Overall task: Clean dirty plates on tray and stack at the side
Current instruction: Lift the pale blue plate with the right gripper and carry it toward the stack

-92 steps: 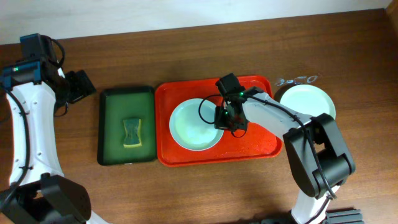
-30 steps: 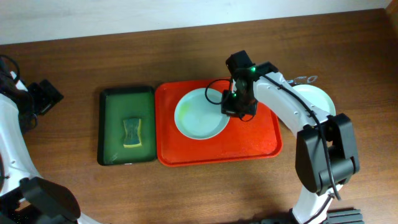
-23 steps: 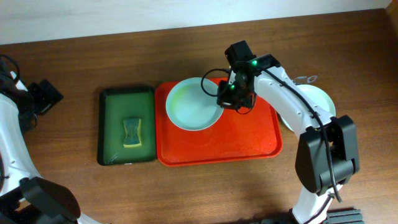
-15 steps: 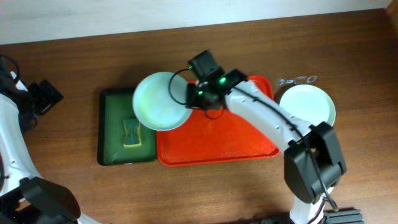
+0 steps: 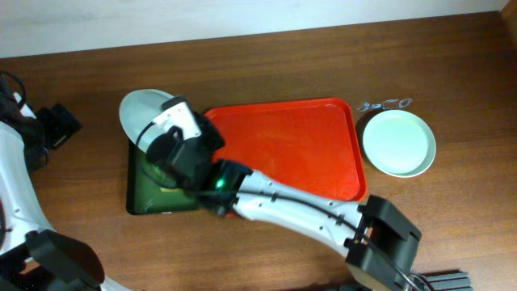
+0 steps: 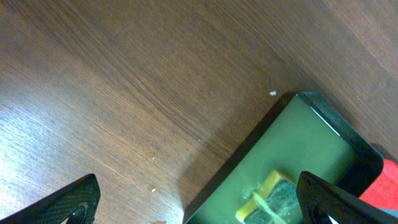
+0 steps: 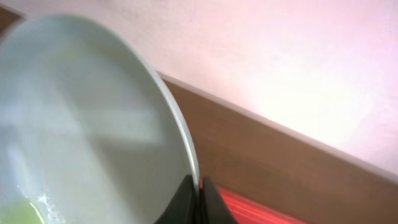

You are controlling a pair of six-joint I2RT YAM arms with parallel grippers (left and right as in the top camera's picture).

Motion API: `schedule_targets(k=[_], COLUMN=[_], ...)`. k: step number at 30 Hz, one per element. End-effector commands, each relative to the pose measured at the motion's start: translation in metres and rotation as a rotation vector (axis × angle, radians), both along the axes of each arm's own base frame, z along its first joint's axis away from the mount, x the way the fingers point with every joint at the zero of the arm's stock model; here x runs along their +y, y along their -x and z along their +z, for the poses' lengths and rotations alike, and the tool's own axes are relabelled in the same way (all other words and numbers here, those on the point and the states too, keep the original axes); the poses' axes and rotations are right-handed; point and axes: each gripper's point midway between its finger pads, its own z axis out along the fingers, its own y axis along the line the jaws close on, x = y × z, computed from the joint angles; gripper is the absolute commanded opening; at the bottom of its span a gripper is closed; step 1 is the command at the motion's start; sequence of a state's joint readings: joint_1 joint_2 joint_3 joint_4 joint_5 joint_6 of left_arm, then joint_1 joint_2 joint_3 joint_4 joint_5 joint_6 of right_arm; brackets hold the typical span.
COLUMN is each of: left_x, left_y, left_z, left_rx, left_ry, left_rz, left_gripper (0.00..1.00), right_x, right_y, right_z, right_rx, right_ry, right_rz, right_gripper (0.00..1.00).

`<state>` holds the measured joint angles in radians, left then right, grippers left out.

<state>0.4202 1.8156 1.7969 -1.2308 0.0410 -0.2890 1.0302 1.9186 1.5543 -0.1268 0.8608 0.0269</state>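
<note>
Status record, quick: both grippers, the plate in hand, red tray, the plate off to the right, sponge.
left gripper: open, empty, above the table beside the green tray
right gripper: shut on the held plate at its rim
held plate: in the air, tilted, over the green tray's far left corner; yellowish smear
red tray: no plates on it
side plate: on the table, right of the red tray
sponge: in the green tray
</note>
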Motion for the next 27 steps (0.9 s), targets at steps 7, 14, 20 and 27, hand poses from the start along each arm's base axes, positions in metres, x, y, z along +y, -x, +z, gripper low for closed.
schedule_targets(k=[7,14,20,27], left_x=[0.000,0.000,0.000,0.000], left_y=[-0.001,-0.001,-0.001,-0.001], left_z=[0.010,0.010,0.010,0.010], left_rx=[-0.029,-0.029,-0.029,-0.029], left_ry=[-0.002,-0.002,-0.002,-0.002], left_rz=[0.008,0.008,0.008,0.008], left_gripper=[0.99,0.99,0.99,0.99], right_x=[0.003,0.002,0.001,0.000], right_y=[0.030,0.029,0.028,0.026], right_z=[0.095,0.098,0.097,0.100], right_rx=[-0.320,-0.327,-0.326,-0.332], right_ry=[0.450,0.438,0.438,0.413], right_rz=[-0.081,-0.086,-0.088,-0.099], right_gripper=[0.04,0.04,0.04,0.04])
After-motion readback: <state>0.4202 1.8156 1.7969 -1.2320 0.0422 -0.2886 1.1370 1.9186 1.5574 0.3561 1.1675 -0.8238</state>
